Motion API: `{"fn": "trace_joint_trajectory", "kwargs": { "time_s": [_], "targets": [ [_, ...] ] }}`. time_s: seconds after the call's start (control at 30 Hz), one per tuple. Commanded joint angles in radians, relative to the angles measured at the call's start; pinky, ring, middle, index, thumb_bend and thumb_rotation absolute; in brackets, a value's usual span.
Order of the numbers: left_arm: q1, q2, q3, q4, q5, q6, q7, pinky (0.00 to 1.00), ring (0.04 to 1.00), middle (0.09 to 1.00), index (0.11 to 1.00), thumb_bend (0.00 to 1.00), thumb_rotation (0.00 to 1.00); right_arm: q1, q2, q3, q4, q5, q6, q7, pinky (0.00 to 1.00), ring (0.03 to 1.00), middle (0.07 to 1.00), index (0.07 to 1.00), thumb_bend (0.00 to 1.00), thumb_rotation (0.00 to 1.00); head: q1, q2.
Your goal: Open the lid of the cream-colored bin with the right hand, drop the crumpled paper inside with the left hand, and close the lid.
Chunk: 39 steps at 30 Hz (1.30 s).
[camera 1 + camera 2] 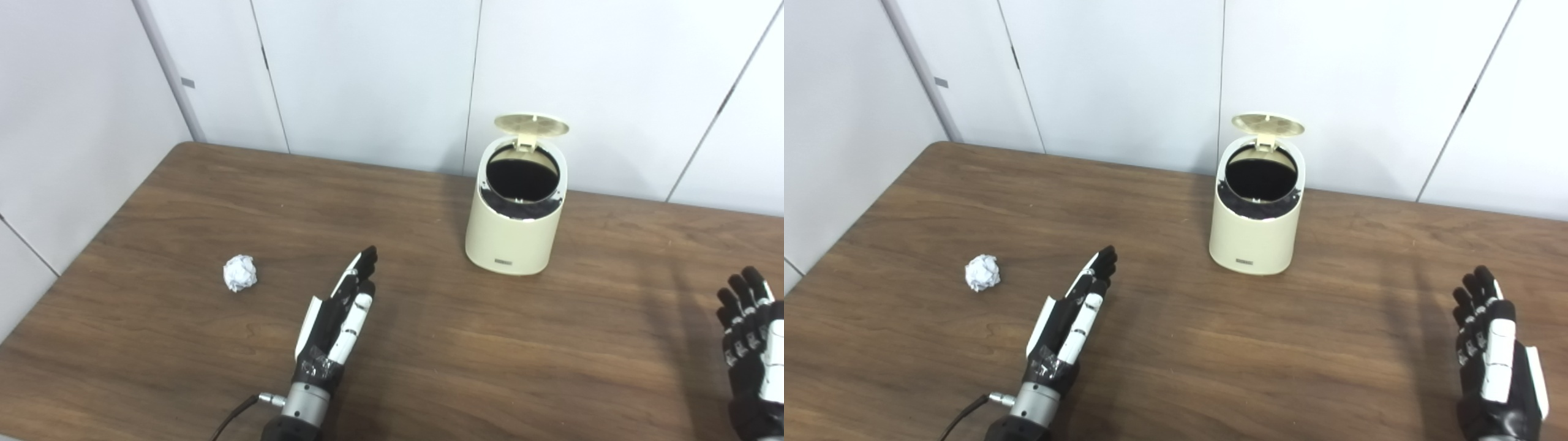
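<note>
One container: a cream-coloured, rounded plastic bin (516,226) stands upright on the brown wood-grain table (429,343), near the white panelled wall (367,73).
Lid: the bin's round cream lid (531,124) is raised on its rear hinge, standing up behind the mouth.
Contents: the mouth shows a dark interior with a black liner edge at the rim; what lies inside cannot be told.
Task's thing: the crumpled white paper ball (239,272) lies on the table, well apart from the bin, to the left of the left hand and not touching it.
Left hand (338,309): black and white, fingers straight and pressed close together, pointing toward the bin, holding nothing.
Right hand (1494,343): near the table's right side, well apart from the bin, fingers extended and slightly apart, holding nothing.
View difference: the right eye view shows the whole right hand; the left eye view cuts it at the picture's edge.
</note>
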Motion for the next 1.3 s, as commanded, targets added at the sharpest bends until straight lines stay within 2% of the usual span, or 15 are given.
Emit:
{"fn": "trace_joint_trajectory", "kwargs": {
  "time_s": [0.0,0.13,0.17,0.33,0.43,0.6,0.77,1.07,1.27],
  "targets": [
    [0.053,-0.012,-0.012,-0.031,0.025,0.008,0.006,0.97,0.965,0.965,0.972,0.45,0.75,-0.024,-0.005,-0.003,-0.042,0.002,-0.013,-0.003,1.0,0.958,0.959,0.945,0.45,0.97,0.001,0.0],
    [0.055,-0.021,-0.007,-0.105,0.117,0.063,0.044,0.89,0.915,0.926,0.937,0.56,0.6,-0.024,-0.005,-0.003,-0.045,0.009,-0.016,0.002,1.0,0.957,0.957,0.946,0.45,0.97,0.002,0.003],
    [0.054,-0.019,-0.007,-0.133,0.138,0.079,0.047,0.88,0.908,0.92,0.933,0.57,0.58,-0.024,-0.002,-0.005,-0.046,0.018,-0.017,0.004,1.0,0.956,0.956,0.946,0.45,0.97,0.002,0.003],
    [0.048,-0.009,0.0,-0.222,0.159,0.105,0.051,0.93,0.927,0.919,0.933,0.64,0.36,-0.027,-0.002,-0.008,-0.039,0.032,-0.02,0.005,1.0,0.961,0.954,0.941,0.46,0.93,0.002,0.005],
    [0.038,-0.004,0.011,-0.267,0.179,0.132,0.054,0.91,0.91,0.909,0.923,0.69,0.3,-0.029,-0.002,-0.006,-0.044,0.028,-0.01,-0.001,1.0,0.958,0.944,0.937,0.45,0.94,-0.001,0.004],
    [0.01,0.008,0.037,-0.324,0.197,0.19,0.049,0.93,0.921,0.918,0.93,0.78,0.33,-0.031,0.002,-0.009,-0.052,0.028,0.003,-0.01,1.0,0.952,0.939,0.932,0.45,0.93,-0.002,0.004],
    [-0.007,0.018,0.067,-0.344,0.234,0.208,0.057,0.9,0.906,0.91,0.91,0.81,0.37,-0.029,-0.001,-0.005,-0.056,0.018,0.006,-0.013,0.99,0.946,0.936,0.933,0.45,0.94,-0.003,0.005],
    [-0.029,0.065,0.145,-0.342,0.261,0.222,0.053,0.89,0.909,0.913,0.91,0.79,0.34,-0.032,-0.005,-0.014,-0.043,0.03,-0.003,-0.01,1.0,0.943,0.929,0.927,0.46,0.91,-0.001,0.007],
    [-0.044,0.119,0.195,-0.32,0.319,0.236,0.062,0.88,0.913,0.91,0.893,0.81,0.32,-0.03,-0.012,-0.011,-0.052,0.023,0.011,-0.006,1.0,0.951,0.931,0.935,0.47,0.92,0.0,0.009]
  ]
}}
